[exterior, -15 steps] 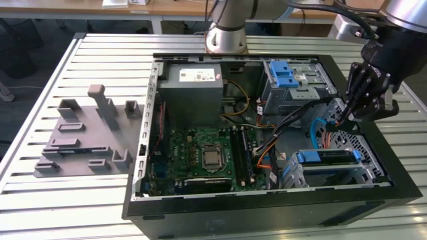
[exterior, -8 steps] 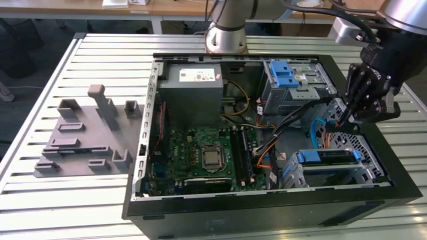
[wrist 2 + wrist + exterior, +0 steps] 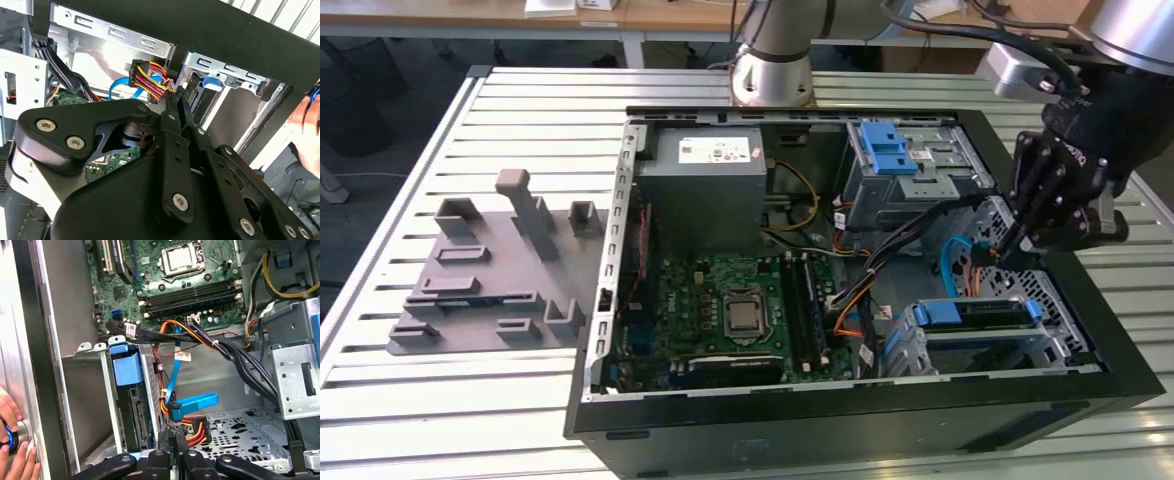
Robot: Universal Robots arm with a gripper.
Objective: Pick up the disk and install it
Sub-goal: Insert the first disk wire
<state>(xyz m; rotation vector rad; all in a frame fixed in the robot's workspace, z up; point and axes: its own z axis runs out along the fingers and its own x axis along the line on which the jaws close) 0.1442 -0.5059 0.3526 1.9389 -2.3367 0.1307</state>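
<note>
The disk [image 3: 974, 313] sits in the lower drive bay at the case's front corner on the exterior view's right, its blue rail on top. In the first wrist view the disk [image 3: 134, 415] stands on edge under a blue tab [image 3: 124, 367]. My gripper [image 3: 1014, 250] hangs inside the case just above that bay. Its fingers are shut on a black power connector [image 3: 180, 432] with red, yellow and black wires, right beside the disk's end. In the second wrist view the gripper [image 3: 174, 97] pinches the same power connector [image 3: 150, 75].
A blue flat data cable [image 3: 195, 402] hangs loose beside the connector. The motherboard [image 3: 734, 310], grey power supply [image 3: 707, 180] and upper silver cage [image 3: 907, 165] fill the case. A person's hand [image 3: 10, 440] rests outside the case wall. A grey fixture [image 3: 494, 270] lies on the table.
</note>
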